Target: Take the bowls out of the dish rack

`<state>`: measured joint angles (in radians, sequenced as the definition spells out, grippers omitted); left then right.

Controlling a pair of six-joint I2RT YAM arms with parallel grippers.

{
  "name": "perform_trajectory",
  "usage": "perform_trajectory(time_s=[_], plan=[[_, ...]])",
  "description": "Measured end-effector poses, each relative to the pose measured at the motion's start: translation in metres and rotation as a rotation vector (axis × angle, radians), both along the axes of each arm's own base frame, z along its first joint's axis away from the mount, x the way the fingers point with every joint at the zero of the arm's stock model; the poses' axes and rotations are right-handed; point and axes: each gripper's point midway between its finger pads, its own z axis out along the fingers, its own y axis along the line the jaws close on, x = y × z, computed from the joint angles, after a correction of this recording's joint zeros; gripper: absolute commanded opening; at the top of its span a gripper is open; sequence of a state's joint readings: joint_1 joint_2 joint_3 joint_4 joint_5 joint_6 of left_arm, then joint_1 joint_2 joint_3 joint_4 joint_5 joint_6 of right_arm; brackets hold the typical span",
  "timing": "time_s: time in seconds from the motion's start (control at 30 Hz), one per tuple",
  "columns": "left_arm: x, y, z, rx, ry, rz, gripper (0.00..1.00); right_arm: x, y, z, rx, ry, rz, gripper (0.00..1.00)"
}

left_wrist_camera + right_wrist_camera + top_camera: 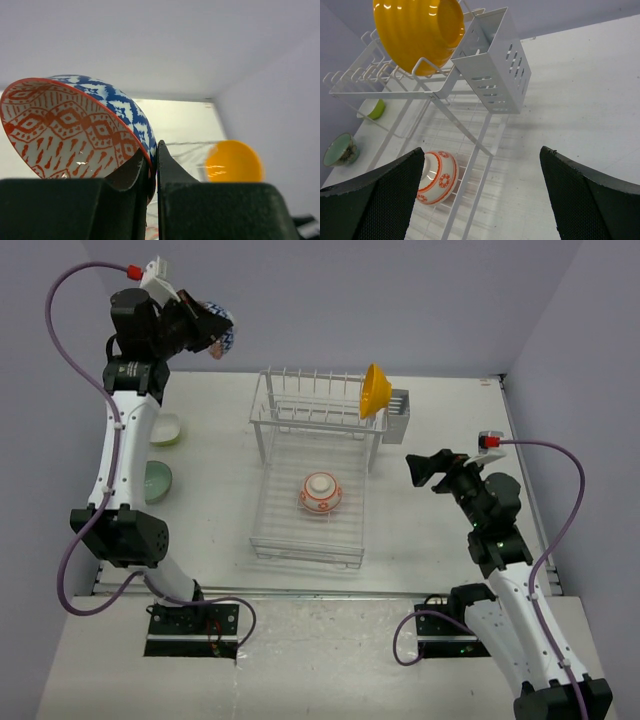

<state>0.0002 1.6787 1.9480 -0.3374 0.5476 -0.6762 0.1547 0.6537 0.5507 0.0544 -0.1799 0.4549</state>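
Note:
My left gripper (207,335) is shut on the rim of the blue-and-white zigzag bowl (75,125), held high at the far left, away from the dish rack (312,455). The bowl also shows in the top view (221,328). The orange-yellow bowl (375,390) stands on edge in the rack's upper tier. The white bowl with orange-red pattern (320,493) lies upside down on the lower tray. The mint green bowl (156,481) and lime green bowl (166,429) sit on the table at the left. My right gripper (425,470) is open and empty, right of the rack.
The grey cutlery holder (492,62) hangs on the rack's right end, beside the orange-yellow bowl (417,32). The left arm's upright link (120,450) stands just left of the two bowls on the table. Walls close the table at the back and both sides.

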Motion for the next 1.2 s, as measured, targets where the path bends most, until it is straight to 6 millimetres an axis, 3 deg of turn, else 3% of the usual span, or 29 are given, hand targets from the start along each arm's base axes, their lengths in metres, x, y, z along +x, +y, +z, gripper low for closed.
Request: perform_trajectory(time_s=[0.17, 0.23, 0.3, 0.4, 0.53, 0.83, 1.2], plan=[[0.012, 0.057, -0.079, 0.256, 0.204, 0.319, 0.0, 0.0, 0.002, 0.0, 0.002, -0.003, 0.009, 0.97], [0.01, 0.084, -0.111, 0.353, 0.293, 0.431, 0.0, -0.001, 0.003, 0.002, 0.004, -0.007, 0.017, 0.97], [0.0, 0.108, -0.158, 0.455, 0.417, 0.517, 0.0, -0.001, 0.005, 0.002, 0.007, -0.009, 0.024, 0.97], [-0.014, 0.13, -0.207, 0.57, 0.543, 0.579, 0.0, -0.001, 0.005, 0.003, 0.009, -0.009, 0.028, 0.97], [-0.024, 0.139, -0.26, 0.649, 0.665, 0.586, 0.0, -0.002, 0.007, 0.002, 0.011, -0.008, 0.033, 0.97], [-0.021, 0.146, -0.341, 0.743, 0.816, 0.558, 0.0, -0.003, 0.007, 0.002, 0.012, -0.011, 0.033, 0.97], [-0.014, 0.15, -0.4, 0.797, 0.926, 0.538, 0.0, -0.003, 0.007, -0.002, 0.011, -0.006, 0.033, 0.97]])
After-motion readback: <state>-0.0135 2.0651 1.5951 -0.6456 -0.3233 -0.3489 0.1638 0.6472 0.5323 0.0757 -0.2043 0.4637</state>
